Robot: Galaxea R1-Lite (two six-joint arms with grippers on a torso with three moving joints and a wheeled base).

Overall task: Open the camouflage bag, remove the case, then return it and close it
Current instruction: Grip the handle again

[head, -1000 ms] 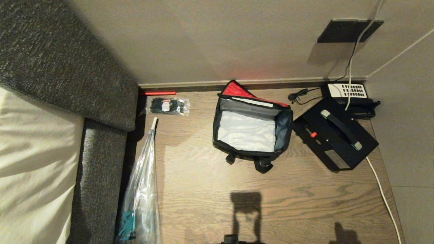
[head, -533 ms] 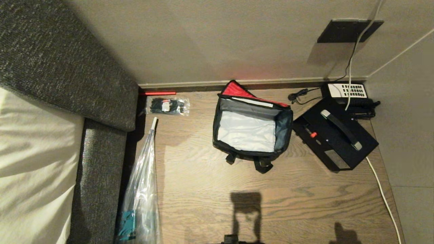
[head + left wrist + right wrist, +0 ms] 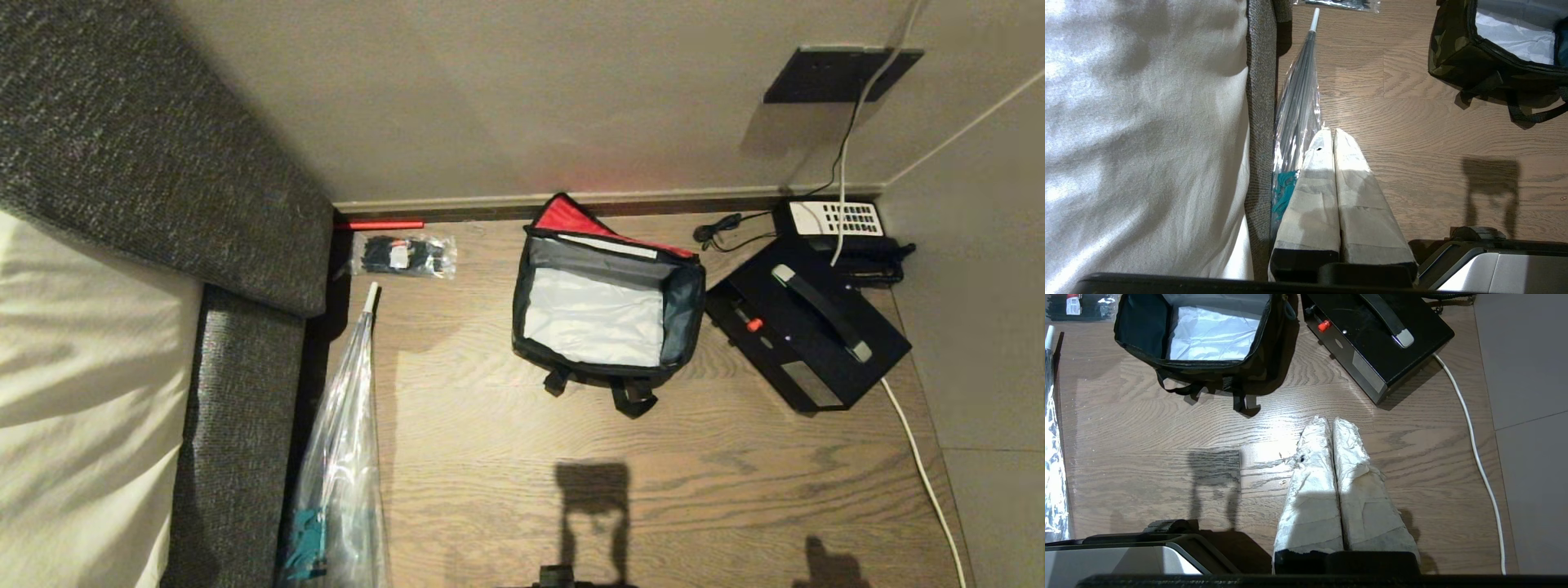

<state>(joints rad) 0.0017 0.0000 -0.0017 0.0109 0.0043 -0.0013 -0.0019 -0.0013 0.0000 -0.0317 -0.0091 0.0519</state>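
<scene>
Wooden floor boards (image 3: pixel 694 482) with a clear grain fill the scene, and a beige wall (image 3: pixel 531 90) with a dark baseboard closes it at the far side. One grey fabric sofa (image 3: pixel 163 163) with a pale cushion stands along the left.

One camouflage bag (image 3: pixel 606 310) lies on the floor with its lid thrown back, so the red lining and the pale grey inside show; nothing lies in it. One black case (image 3: pixel 804 327) with a carry handle and a small red spot rests on the floor just beside the bag, outside it. One black telephone (image 3: pixel 841 220) with a white keypad stands behind the case. One clear packet (image 3: pixel 404 255) of black items and one long plastic-wrapped bundle (image 3: pixel 347 457) lie near the sofa. No writing can be read on any label.

Both grippers hang empty above the floor. The left gripper (image 3: pixel 1334 132) has its taped fingers pressed together, the bundle just beside them and the bag well ahead. The right gripper (image 3: pixel 1332 421) is also clenched, with the case and the bag ahead of its fingertips.
</scene>
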